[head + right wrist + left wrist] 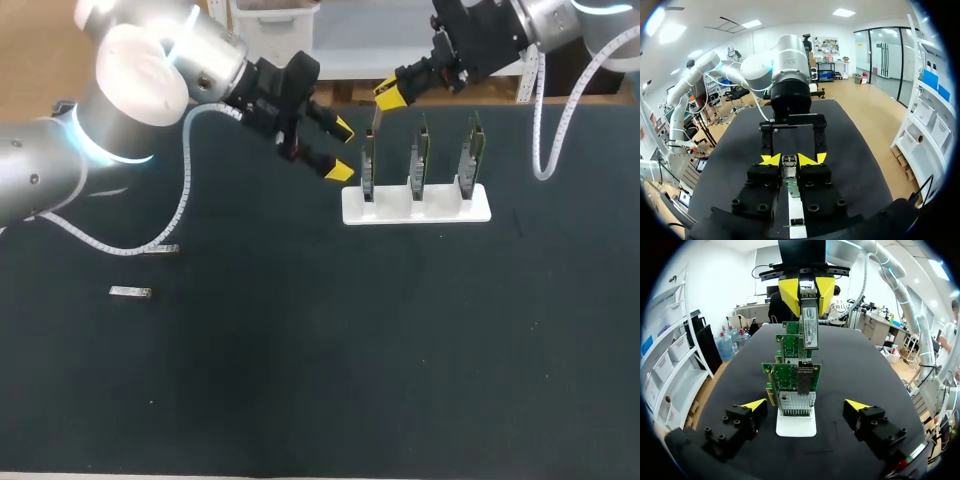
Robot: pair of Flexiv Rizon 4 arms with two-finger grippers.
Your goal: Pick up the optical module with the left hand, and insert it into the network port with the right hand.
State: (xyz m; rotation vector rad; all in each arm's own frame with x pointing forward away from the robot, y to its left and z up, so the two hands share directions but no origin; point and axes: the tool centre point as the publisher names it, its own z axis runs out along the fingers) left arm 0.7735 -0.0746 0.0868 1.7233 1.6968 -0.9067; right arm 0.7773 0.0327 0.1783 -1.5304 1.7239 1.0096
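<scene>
While our right gripper (pixel 386 95) clamps the optical module (pixel 372 120) above the leftmost card (pixel 368 165), our spread left gripper (pixel 342 150) nearby risks a bump. From the left wrist, a tilted module could jam at the port (pixel 804 380). From the right wrist, our fingers (pixel 771 160) hide that port.

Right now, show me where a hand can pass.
Free: the bare mat in front of the white stand, right of the loose modules. Crowded: the stand's left card, flanked by left gripper and right gripper.
</scene>
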